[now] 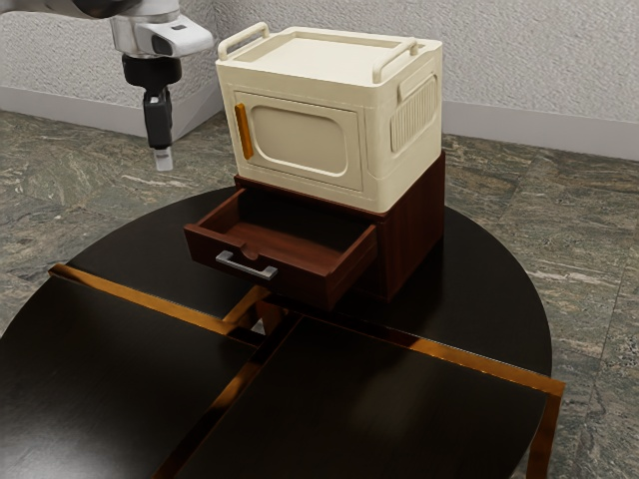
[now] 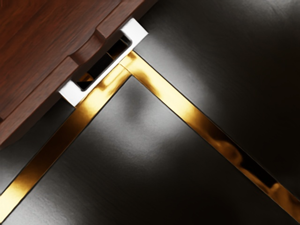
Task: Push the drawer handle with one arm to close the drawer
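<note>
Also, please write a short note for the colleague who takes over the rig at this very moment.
Pincer: the pincer hangs in the air, apart from the drawer; open or shut, I cannot tell.
Things: the drawer stands out of the red-brown cabinet, with the silver handle on its front. The cream box sits on the cabinet.
Done: nothing of the closing shows; the drawer is open.
Left: bring the pincer to the handle's outer side, then push until the drawer is shut.

A cream box point(image 1: 305, 140) with an orange grip point(image 1: 244, 132) and two top rails point(image 1: 244, 36) stands upright. Gold strips point(image 1: 150, 300) cross the round black table point(image 1: 489, 289), before a marbled floor point(image 1: 559, 230) and pale wall point(image 1: 539, 60).
</note>
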Controlling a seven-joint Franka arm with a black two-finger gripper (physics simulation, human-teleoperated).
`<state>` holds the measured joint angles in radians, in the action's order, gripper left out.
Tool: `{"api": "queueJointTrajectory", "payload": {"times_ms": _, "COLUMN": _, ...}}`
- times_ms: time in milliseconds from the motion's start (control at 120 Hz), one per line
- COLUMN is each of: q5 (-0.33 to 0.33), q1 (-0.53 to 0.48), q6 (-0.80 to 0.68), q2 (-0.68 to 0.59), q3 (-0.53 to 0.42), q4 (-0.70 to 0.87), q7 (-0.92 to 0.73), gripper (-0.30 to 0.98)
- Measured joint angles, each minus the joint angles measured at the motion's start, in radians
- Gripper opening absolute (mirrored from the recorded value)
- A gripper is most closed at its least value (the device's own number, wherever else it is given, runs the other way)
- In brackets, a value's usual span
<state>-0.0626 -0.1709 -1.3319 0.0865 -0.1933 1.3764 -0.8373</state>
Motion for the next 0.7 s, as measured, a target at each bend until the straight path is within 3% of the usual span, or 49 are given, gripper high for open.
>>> {"api": "queueJointTrajectory", "payload": {"times_ms": 217, "q5": 0.005, "q1": -0.003, "q6": 0.000, "q2": -0.003, "q3": 0.003, "q4": -0.005, "q7": -0.007, "gripper": 0.68}}
{"api": "queueJointTrajectory", "payload": {"times_ms": 333, "q5": 0.039, "q1": -0.037, "q6": 0.026, "q2": -0.233, "q3": -0.008, "q4": -0.106, "q7": -0.005, "gripper": 0.68}}
{"api": "queueJointTrajectory", "payload": {"times_ms": 400, "q5": 0.066, "q1": -0.006, "q6": 0.066, "q2": -0.297, "q3": -0.076, "q4": -0.081, "q7": 0.030, "gripper": 0.68}}
{"api": "queueJointTrajectory", "payload": {"times_ms": 475, "q5": 0.079, "q1": 0.000, "q6": 0.111, "q2": -0.363, "q3": -0.106, "q4": 0.074, "q7": 0.091, "gripper": 0.54}}
{"api": "queueJointTrajectory", "payload": {"times_ms": 592, "q5": 0.136, "q1": 0.007, "q6": -0.010, "q2": -0.550, "q3": -0.062, "q4": 0.593, "q7": 0.172, "gripper": 0.26}}
{"api": "queueJointTrajectory", "payload": {"times_ms": 700, "q5": 0.162, "q1": 0.003, "q6": -0.157, "q2": -0.516, "q3": -0.064, "q4": 0.724, "q7": 0.232, "gripper": 0.10}}
